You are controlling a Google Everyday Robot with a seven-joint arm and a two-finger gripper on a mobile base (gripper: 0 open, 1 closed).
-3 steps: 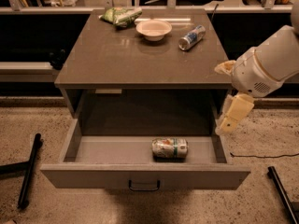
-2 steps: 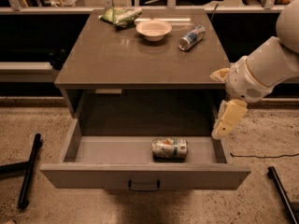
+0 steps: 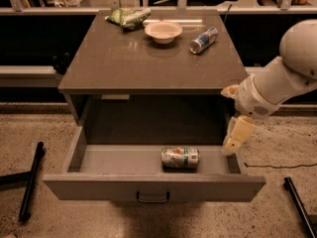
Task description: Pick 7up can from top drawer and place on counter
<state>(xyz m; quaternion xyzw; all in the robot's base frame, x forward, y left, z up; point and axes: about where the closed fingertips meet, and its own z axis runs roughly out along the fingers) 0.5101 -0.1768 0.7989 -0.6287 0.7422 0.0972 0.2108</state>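
- My gripper is partly hidden behind its own wrist; it is spread open.
- My arm enters from the right, cut off by the frame, and bends down beside the right wall of the open top drawer.
- The 7up can lies on its side inside the drawer, apart from my gripper.
- The counter holds a bowl, a green bag and a blue-and-silver can.

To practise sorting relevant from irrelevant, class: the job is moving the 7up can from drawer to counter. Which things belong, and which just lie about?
Job: 7up can lying in the open top drawer; counter; tool at the drawer's right side.
Lying about: bowl, blue-and-silver can, green bag.
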